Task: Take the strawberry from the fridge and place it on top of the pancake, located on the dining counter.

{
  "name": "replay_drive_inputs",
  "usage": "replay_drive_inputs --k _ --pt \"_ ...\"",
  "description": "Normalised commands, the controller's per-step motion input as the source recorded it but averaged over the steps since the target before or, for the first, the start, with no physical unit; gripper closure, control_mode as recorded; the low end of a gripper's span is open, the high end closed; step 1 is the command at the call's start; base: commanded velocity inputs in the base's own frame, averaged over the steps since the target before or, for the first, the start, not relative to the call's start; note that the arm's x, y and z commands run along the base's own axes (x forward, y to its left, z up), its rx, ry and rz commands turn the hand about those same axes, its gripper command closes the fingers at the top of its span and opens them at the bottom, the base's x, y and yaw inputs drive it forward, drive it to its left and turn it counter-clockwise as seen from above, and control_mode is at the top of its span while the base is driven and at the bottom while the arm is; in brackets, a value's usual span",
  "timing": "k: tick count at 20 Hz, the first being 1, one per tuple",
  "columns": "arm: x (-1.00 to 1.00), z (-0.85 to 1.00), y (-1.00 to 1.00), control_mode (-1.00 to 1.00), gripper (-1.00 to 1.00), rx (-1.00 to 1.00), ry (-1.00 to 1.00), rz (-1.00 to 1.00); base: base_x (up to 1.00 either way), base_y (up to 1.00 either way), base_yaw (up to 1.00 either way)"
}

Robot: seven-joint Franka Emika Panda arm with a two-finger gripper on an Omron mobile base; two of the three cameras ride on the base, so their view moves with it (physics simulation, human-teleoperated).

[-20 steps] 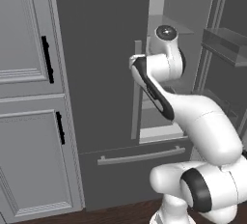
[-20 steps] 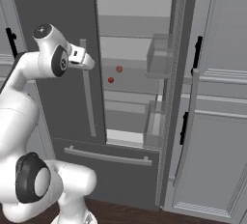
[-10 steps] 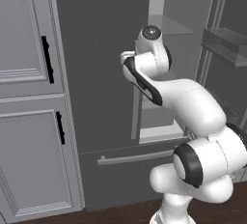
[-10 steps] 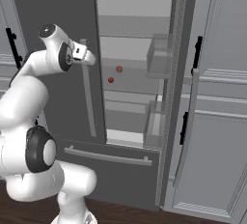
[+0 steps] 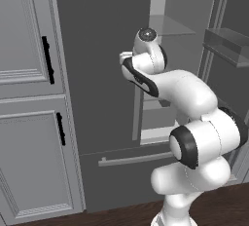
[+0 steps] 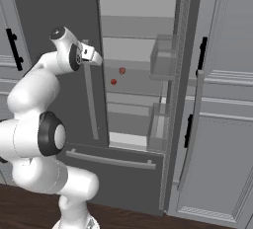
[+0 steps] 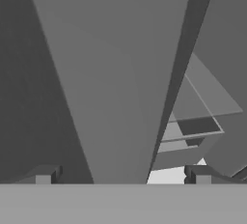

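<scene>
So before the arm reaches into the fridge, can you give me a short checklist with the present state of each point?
1. Right fridge door swung open: ok.
2. Left fridge door out of the way: not ok, it is shut and the gripper sits at its edge.
3. Strawberry located: cannot tell; two small red items sit inside, too small to name.
4. Gripper empty and open: ok; the fingertips stand apart in the hand view.
5. Gripper aimed at the shelf: not ok.

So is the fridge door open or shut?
Open. The fridge's right door is swung out, showing pale shelves and two small red things inside; its left door looks shut.
</scene>
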Motion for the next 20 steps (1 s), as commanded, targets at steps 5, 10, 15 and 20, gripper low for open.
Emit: replay_drive_inputs --k 5,10,15,20 --pt "0.52 -0.17 0.0 -1.0 -1.0 0.0 -0.07 0.0 0.0 0.0 0.0" --pt "0.58 -0.22 0.0 -1.0 -1.0 0.0 -0.17 0.0 0.0 0.0 0.0" --pt "0.74 -0.14 0.0 -1.0 -1.0 0.0 -0.17 0.0 0.0 0.0 0.0" --pt "0.62 -0.06 0.06 -1.0 -1.0 0.0 -0.08 0.0 0.0 0.0 0.0"
